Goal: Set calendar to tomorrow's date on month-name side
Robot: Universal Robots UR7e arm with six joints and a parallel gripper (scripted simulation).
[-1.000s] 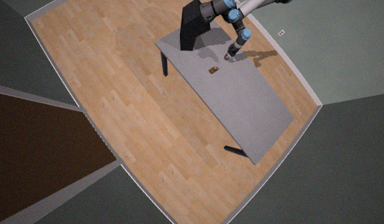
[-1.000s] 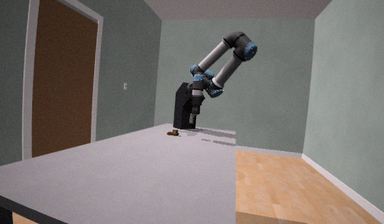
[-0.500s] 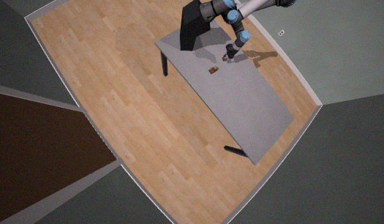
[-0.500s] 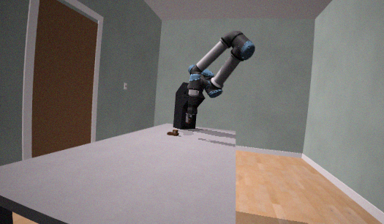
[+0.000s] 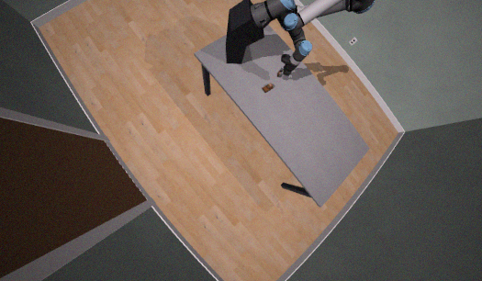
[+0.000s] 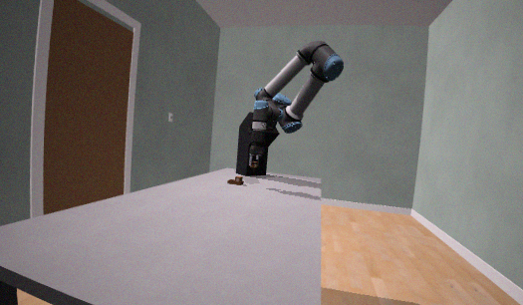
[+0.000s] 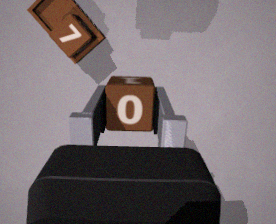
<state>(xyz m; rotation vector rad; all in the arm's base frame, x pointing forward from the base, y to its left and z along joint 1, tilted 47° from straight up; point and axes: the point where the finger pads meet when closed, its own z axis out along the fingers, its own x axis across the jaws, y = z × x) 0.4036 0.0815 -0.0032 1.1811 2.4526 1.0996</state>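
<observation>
Wrist view gives you the clearest read, so take it from left to right. At upper left you see the tray (image 7: 66, 22), a brown wooden holder lying on the grey table (image 7: 222, 70), turned at an angle, with one cube (image 7: 72, 34) in it showing a white 7 that is tilted with the tray. The slot beside that cube looks dark. Move to the centre and you find the second cube (image 7: 129, 104), brown with an upright white 0 facing the camera, clamped between the two pale fingers of the gripper (image 7: 129, 121); the fingers press its left and right faces. This cube sits well apart from the tray, above the table surface.

From the exterior view you see the arm (image 6: 300, 85) folded high, elbow up, with the wrist pointing straight down near its black pedestal (image 6: 247, 145). The tray (image 6: 235, 181) lies on the table just to the left of the hanging gripper (image 6: 255, 161). From the top view the tray (image 5: 267, 87) sits near the table's far end, the gripper (image 5: 282, 72) just beyond it.
</observation>
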